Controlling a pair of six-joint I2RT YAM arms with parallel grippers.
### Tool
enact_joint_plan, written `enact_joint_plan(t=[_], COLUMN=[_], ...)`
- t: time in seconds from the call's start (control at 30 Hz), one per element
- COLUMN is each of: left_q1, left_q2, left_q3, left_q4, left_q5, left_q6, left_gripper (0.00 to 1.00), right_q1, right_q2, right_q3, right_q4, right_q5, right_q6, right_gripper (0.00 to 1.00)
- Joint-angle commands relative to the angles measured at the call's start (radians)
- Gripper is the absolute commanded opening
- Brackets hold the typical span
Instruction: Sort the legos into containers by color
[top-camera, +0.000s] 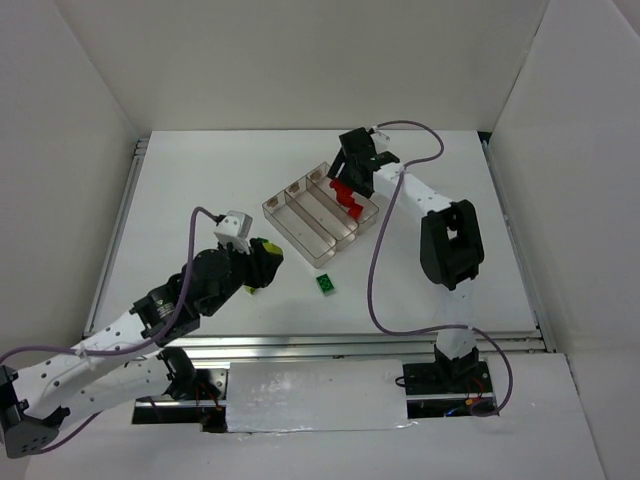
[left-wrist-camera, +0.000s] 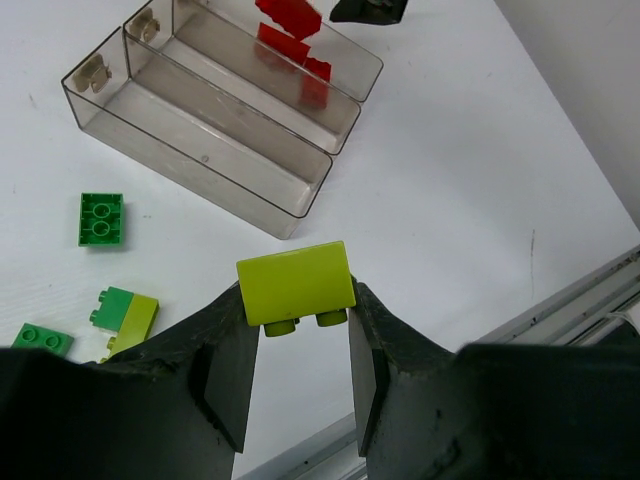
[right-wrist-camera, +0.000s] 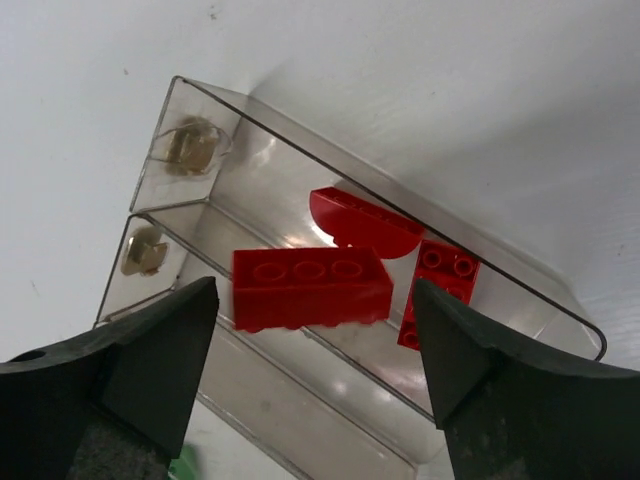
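The left claw (left-wrist-camera: 298, 305) is clamped on a yellow-green brick (left-wrist-camera: 295, 283), near and left of the tray (left-wrist-camera: 190, 175) on the bench (left-wrist-camera: 450, 180). The right claw (right-wrist-camera: 315, 305) hangs with its fingers apart over the tray's rightmost compartment, where the red bricks (right-wrist-camera: 310, 288) are. A dark green brick (top-camera: 326, 284) lies on the bench just near of the tray.

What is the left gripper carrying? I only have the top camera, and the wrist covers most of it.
Observer: In the left wrist view, the left gripper is shut on a yellow-green brick, studs pointing back toward the wrist.
Operator: Does the right one grip a red brick?
Observer: No. The right gripper is open, its fingers wide of the red brick between them.
Operator: Anything the left arm hides from me?
Observer: Yes: near the loose green brick lie a two-tone green and yellow-green piece and a second green brick.
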Motion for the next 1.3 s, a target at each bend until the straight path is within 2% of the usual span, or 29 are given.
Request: enact_joint_plan(t=[0.0, 0.07, 0.1, 0.13, 0.2, 0.27, 0.3, 0.33, 0.4, 0.5, 0.63, 0.7, 0.77, 0.8, 0.9, 0.93, 0.97, 1.0, 1.13, 1.23, 1.27], left_q1=[0.003, 0.014, 0.043, 0.066, 0.147, 0.201, 0.206, 0.212, 0.241, 0.282, 0.322, 0.333, 0.341, 0.344, 0.347, 0.347, 0.348, 0.35, 0.35, 0.35, 0.348], left_q2=[0.068, 0.139, 0.17, 0.235, 0.312, 0.444, 0.495, 0.595, 0.741, 0.928, 1.129, 1.208, 1.245, 1.274, 1.312, 1.319, 1.32, 1.313, 1.193, 1.028, 0.947], left_q3=[0.067, 0.102, 0.116, 0.145, 0.177, 0.246, 0.279, 0.356, 0.468, 0.605, 0.772, 0.846, 0.871, 0.886, 0.912, 0.92, 0.925, 0.919, 0.828, 0.719, 0.681], left_q4=[0.006, 0.039, 0.052, 0.084, 0.116, 0.15, 0.15, 0.15, 0.152, 0.149, 0.084, 0.049, 0.05, 0.055, 0.067, 0.064, 0.058, 0.058, 0.099, 0.119, 0.11], left_q5=[-0.036, -0.034, -0.007, 0.02, 0.122, 0.197, 0.2, 0.202, 0.235, 0.263, 0.263, 0.265, 0.266, 0.269, 0.283, 0.279, 0.28, 0.275, 0.251, 0.225, 0.213], left_q6=[-0.012, -0.01, -0.012, -0.013, -0.025, -0.007, -0.001, 0.008, 0.016, 0.022, 0.007, -0.004, -0.012, -0.015, -0.018, -0.019, -0.021, -0.022, -0.028, -0.025, -0.025], left_gripper=[0.07, 0.11, 0.11, 0.12, 0.11, 0.12, 0.12, 0.11, 0.12, 0.19, 0.26, 0.33, 0.43, 0.57, 0.79, 0.84, 0.96, 0.99, 1.0, 0.99, 0.99], right_q1=[0.0, 0.003, 0.002, 0.0, 0.0, 0.0, 0.0, 0.0, 0.0, -0.003, -0.006, -0.003, -0.003, -0.004, -0.006, -0.004, -0.004, -0.004, 0.005, 0.078, 0.115], right_q2=[-0.038, -0.111, -0.149, -0.221, -0.278, -0.408, -0.409, -0.506, -0.649, -0.816, -0.961, -1.012, -1.038, -1.059, -1.086, -1.089, -1.089, -1.09, -1.076, -1.017, -0.965], right_q3=[0.072, 0.024, -0.012, -0.084, -0.117, -0.166, -0.209, -0.32, -0.425, -0.655, -0.799, -0.845, -0.863, -0.878, -0.896, -0.898, -0.899, -0.904, -0.938, -0.936, -0.913], right_q4=[-0.062, -0.055, -0.003, 0.028, 0.021, 0.007, 0.03, 0.062, 0.12, 0.18, 0.199, 0.191, 0.172, 0.172, 0.168, 0.166, 0.16, 0.163, 0.212, 0.229, 0.209], right_q5=[0.002, 0.001, -0.004, -0.012, -0.012, -0.013, -0.025, -0.045, -0.079, -0.15, -0.223, -0.243, -0.243, -0.246, -0.253, -0.257, -0.257, -0.268, -0.367, -0.383, -0.333], right_q6=[-0.036, -0.039, -0.041, -0.053, -0.052, -0.055, -0.055, -0.068, -0.076, -0.096, -0.099, -0.108, -0.113, -0.119, -0.128, -0.131, -0.137, -0.148, -0.197, -0.242, -0.259], right_gripper=[0.87, 0.9, 0.99, 1.0, 1.0, 1.0, 1.0, 1.0, 1.0, 1.0, 1.0, 1.0, 1.0, 1.0, 1.0, 1.0, 1.0, 1.0, 1.0, 1.0, 1.0])
